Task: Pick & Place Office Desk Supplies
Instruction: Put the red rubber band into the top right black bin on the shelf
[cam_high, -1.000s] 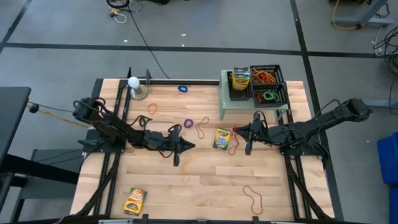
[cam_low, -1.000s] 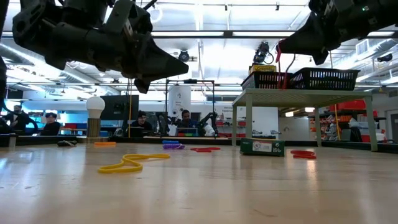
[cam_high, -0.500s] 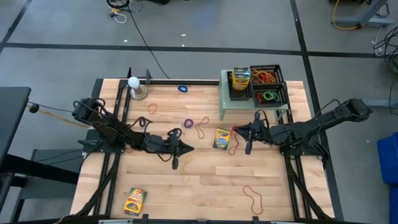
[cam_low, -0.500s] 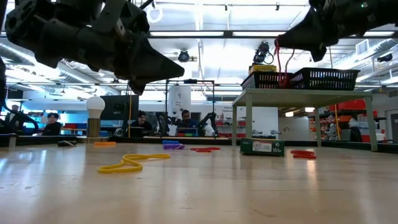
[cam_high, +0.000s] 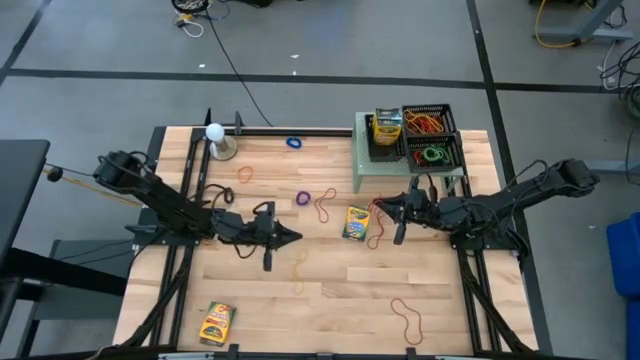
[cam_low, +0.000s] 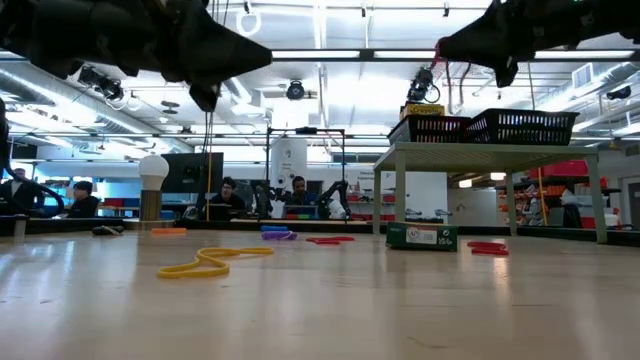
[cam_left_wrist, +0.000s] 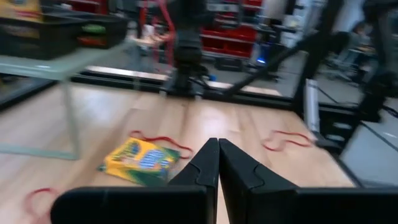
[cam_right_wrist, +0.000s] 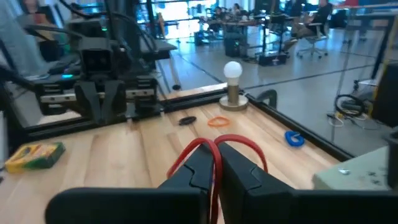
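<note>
My right gripper (cam_high: 382, 208) hovers level above the table, right of a yellow-green crayon box (cam_high: 356, 223), and is shut on a red rubber band (cam_right_wrist: 217, 144). My left gripper (cam_high: 296, 238) is shut with nothing in it, raised over the table's middle left; its shut fingertips (cam_left_wrist: 217, 155) point toward the crayon box (cam_left_wrist: 140, 160). A second crayon box (cam_high: 217, 322) lies flat near the front edge. Loose bands lie flat on the wood: blue (cam_high: 294, 142), orange (cam_high: 244, 173), purple (cam_high: 303, 199), red (cam_high: 325, 206), tan (cam_high: 300, 263) and red (cam_high: 407, 318). My right gripper pinches the red rubber band between its two fingertips, fingers level and pointing toward the table's left. A loop of the band (cam_right_wrist: 239, 146) arches out past the fingertips. Its other strands (cam_low: 456, 85) hang slack under the gripper, clear of the table.
A pale green stand (cam_high: 362, 165) at the back right carries black baskets (cam_high: 440, 112) with bands and a crayon box (cam_high: 388, 125). A white ball on a small stand (cam_high: 215, 140) is at the back left. Bare wood lies between the arms and along the front.
My left gripper has drawn back toward the table's left edge and risen, still shut and with nothing in it. My right gripper has tipped its fingertips up a little, keeping the red band.
</note>
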